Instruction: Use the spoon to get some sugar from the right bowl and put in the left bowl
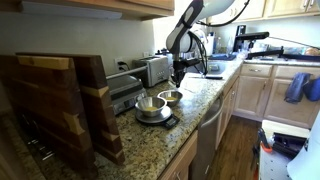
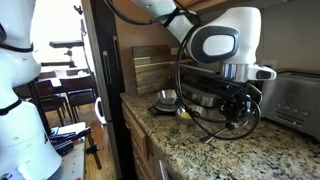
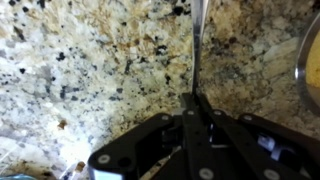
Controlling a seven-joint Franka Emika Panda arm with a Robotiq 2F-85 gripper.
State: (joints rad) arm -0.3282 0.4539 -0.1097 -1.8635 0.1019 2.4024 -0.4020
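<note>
My gripper [image 1: 178, 78] hangs over the granite counter, just behind the two metal bowls. In the wrist view its fingers [image 3: 196, 100] are shut on the spoon [image 3: 197, 45], whose thin handle points away over bare counter. The left bowl [image 1: 149, 104], with a yellowish-tan inside, sits on a black scale. The right bowl [image 1: 171, 97], smaller with a yellow inside, stands next to it, nearer the gripper. The sugar shows as that yellow patch. A curved bowl rim [image 3: 309, 60] shows at the wrist view's right edge; I cannot tell which bowl. The gripper [image 2: 238, 112] also shows in an exterior view.
Large wooden cutting boards [image 1: 60, 105] stand at the near end of the counter. A toaster [image 1: 153, 70] and a dark appliance [image 1: 123, 92] line the wall behind the bowls. The counter edge [image 1: 205, 110] drops to cabinets. A metal bowl [image 2: 165, 98] sits behind the arm's cable.
</note>
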